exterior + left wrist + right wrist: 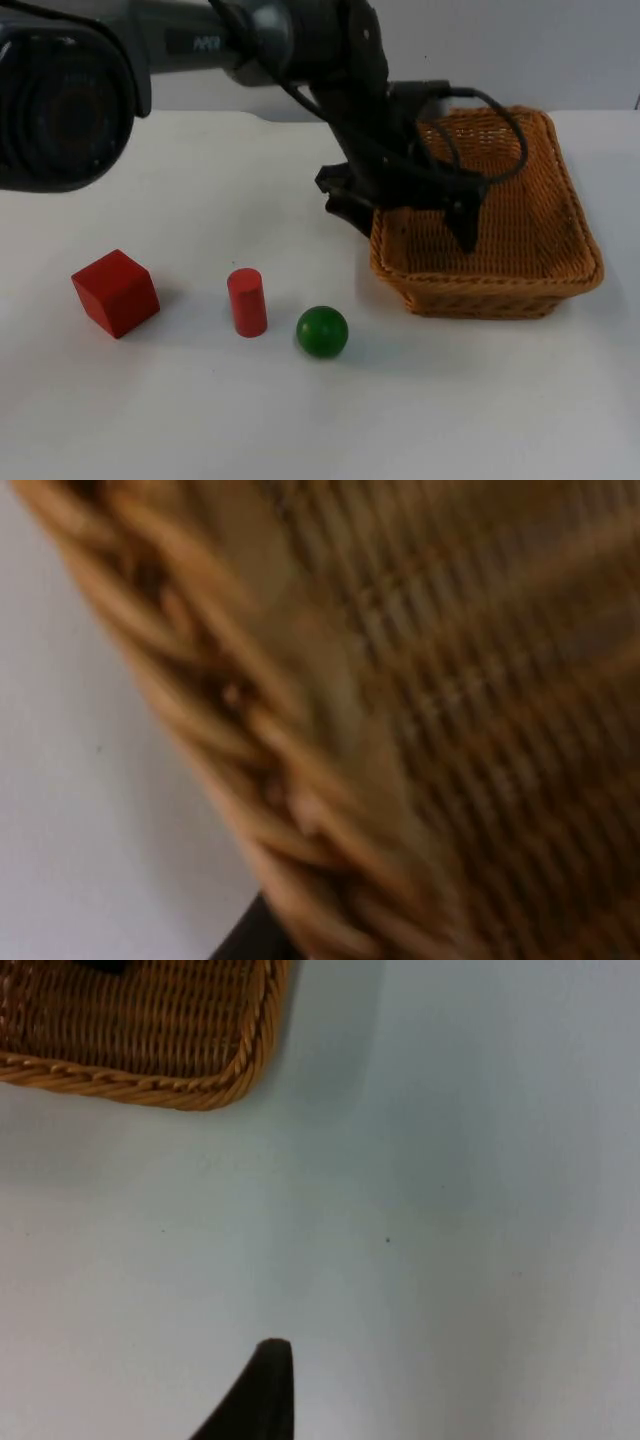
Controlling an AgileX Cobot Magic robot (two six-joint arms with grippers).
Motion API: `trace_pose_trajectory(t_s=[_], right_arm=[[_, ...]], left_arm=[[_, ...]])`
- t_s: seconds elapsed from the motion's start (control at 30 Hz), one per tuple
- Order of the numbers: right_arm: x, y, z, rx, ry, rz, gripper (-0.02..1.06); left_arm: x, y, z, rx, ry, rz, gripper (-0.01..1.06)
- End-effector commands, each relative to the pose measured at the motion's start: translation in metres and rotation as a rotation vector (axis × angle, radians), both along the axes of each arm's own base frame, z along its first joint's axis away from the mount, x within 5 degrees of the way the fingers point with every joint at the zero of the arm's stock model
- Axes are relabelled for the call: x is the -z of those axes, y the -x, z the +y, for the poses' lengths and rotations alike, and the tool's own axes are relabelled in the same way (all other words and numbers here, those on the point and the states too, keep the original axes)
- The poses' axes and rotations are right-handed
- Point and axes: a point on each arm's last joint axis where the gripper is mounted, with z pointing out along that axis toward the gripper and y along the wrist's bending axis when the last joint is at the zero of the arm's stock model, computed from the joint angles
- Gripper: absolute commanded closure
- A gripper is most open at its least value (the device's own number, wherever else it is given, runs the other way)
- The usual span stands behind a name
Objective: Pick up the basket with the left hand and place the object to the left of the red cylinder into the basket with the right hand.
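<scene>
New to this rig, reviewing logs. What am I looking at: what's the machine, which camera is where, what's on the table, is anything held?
It is a two-armed robot at a white table. The top view looks down from a fixed camera; the other two come from cameras on each wrist.

The left gripper is at the near-left rim of the wicker basket, one finger inside it; whether it grips cannot be told. Its wrist view shows the basket's braided rim up close.

Left of the basket lie a green ball, a red cylinder and a red cube.

The right gripper waits over bare table beside the basket.
</scene>
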Motion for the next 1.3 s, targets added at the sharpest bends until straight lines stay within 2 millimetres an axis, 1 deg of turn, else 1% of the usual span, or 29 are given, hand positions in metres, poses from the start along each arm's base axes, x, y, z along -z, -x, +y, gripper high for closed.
trace_pose_trajectory(t_s=[0.0, 0.03, 0.07, 0.1, 0.17, 0.2, 0.23, 0.3, 0.33, 0.37, 0.4, 0.5, 0.53, 0.63, 0.67, 0.73, 0.8, 0.83, 0.93, 0.97, 1.0, 1.03, 1.13, 1.17, 1.2, 1.27], right_arm=[[-0.001, -0.001, -0.001, 0.002, 0.001, -0.017, -0.01], [-0.001, -0.001, -0.001, 0.002, 0.001, -0.017, -0.01], [-0.001, -0.001, -0.001, 0.002, 0.001, -0.017, -0.01], [-0.001, -0.001, -0.001, 0.002, 0.001, -0.017, -0.01], [-0.001, -0.001, -0.001, 0.002, 0.001, -0.017, -0.01], [-0.001, -0.001, -0.001, 0.002, 0.001, -0.017, -0.01], [-0.001, -0.001, -0.001, 0.002, 0.001, -0.017, -0.01], [-0.001, -0.001, -0.001, 0.002, 0.001, -0.017, -0.01], [-0.001, -0.001, -0.001, 0.002, 0.001, -0.017, -0.01], [-0.001, -0.001, -0.001, 0.002, 0.001, -0.017, -0.01], [-0.001, -0.001, -0.001, 0.002, 0.001, -0.014, -0.01], [-0.001, -0.001, -0.001, 0.0, 0.008, -0.011, -0.01], [-0.001, -0.001, -0.002, -0.001, 0.018, -0.012, -0.01], [-0.001, -0.001, -0.002, 0.002, 0.022, -0.01, -0.01], [-0.001, -0.001, -0.002, 0.002, 0.022, -0.01, -0.01], [-0.001, -0.001, -0.002, 0.002, 0.02, -0.01, -0.01], [-0.001, -0.001, -0.002, 0.002, 0.02, -0.01, -0.01], [-0.001, -0.001, -0.002, 0.002, 0.02, -0.01, -0.01], [-0.003, 0.0, -0.001, 0.005, -0.001, -0.013, -0.01], [-0.005, 0.002, 0.0, 0.007, -0.011, -0.025, -0.01], [-0.005, 0.002, 0.0, 0.007, -0.011, -0.025, -0.01], [-0.009, 0.004, 0.0, 0.007, -0.017, -0.062, -0.01], [-0.021, 0.014, -0.001, 0.003, -0.021, -0.159, -0.01], [-0.021, 0.014, -0.001, 0.003, -0.021, -0.159, -0.01], [-0.025, 0.018, -0.001, -0.004, -0.018, -0.19, -0.01], [-0.03, 0.026, -0.002, -0.014, -0.011, -0.219, -0.01]], left_arm=[[-0.003, -0.001, -0.002, -0.004, -0.006, -0.018, 0.03], [-0.003, -0.001, -0.002, -0.004, -0.006, -0.018, 0.03], [-0.003, -0.001, -0.003, -0.018, -0.001, -0.019, 0.08], [-0.003, -0.002, -0.003, -0.028, 0.0, -0.018, 0.14], [-0.003, -0.002, -0.003, -0.04, 0.002, -0.013, 0.36], [-0.003, -0.002, -0.003, -0.04, 0.002, -0.013, 0.36], [-0.003, -0.002, -0.003, -0.04, 0.002, -0.013, 0.53], [-0.003, -0.001, -0.003, -0.04, 0.004, -0.012, 0.8], [-0.003, -0.001, -0.003, -0.04, 0.004, -0.012, 0.8], [-0.003, -0.001, -0.003, -0.041, 0.005, -0.01, 0.94], [-0.003, -0.002, -0.002, -0.044, 0.007, -0.014, 1.04], [-0.006, -0.003, -0.002, -0.065, 0.015, -0.007, 1.05], [-0.009, -0.004, -0.002, -0.069, 0.019, -0.007, 1.05], [-0.048, -0.006, 0.001, -0.071, 0.043, 0.002, 1.05], [-0.048, -0.006, 0.001, -0.071, 0.043, 0.002, 1.05], [-0.079, -0.009, 0.01, -0.079, 0.059, -0.003, 1.05], [-0.111, -0.012, 0.024, -0.108, 0.076, -0.011, 1.05], [-0.111, -0.012, 0.024, -0.108, 0.076, -0.011, 1.05], [-0.149, -0.016, 0.056, -0.163, 0.091, -0.017, 1.05], [-0.157, -0.018, 0.068, -0.18, 0.093, -0.011, 1.05], [-0.157, -0.018, 0.068, -0.18, 0.093, -0.011, 1.05], [-0.173, -0.023, 0.087, -0.216, 0.113, -0.032, 1.05], [-0.196, -0.028, 0.116, -0.271, 0.153, -0.065, 1.05], [-0.196, -0.028, 0.116, -0.271, 0.153, -0.065, 1.05], [-0.205, -0.027, 0.123, -0.284, 0.18, -0.067, 1.05], [-0.224, -0.022, 0.127, -0.289, 0.239, -0.077, 1.05]])
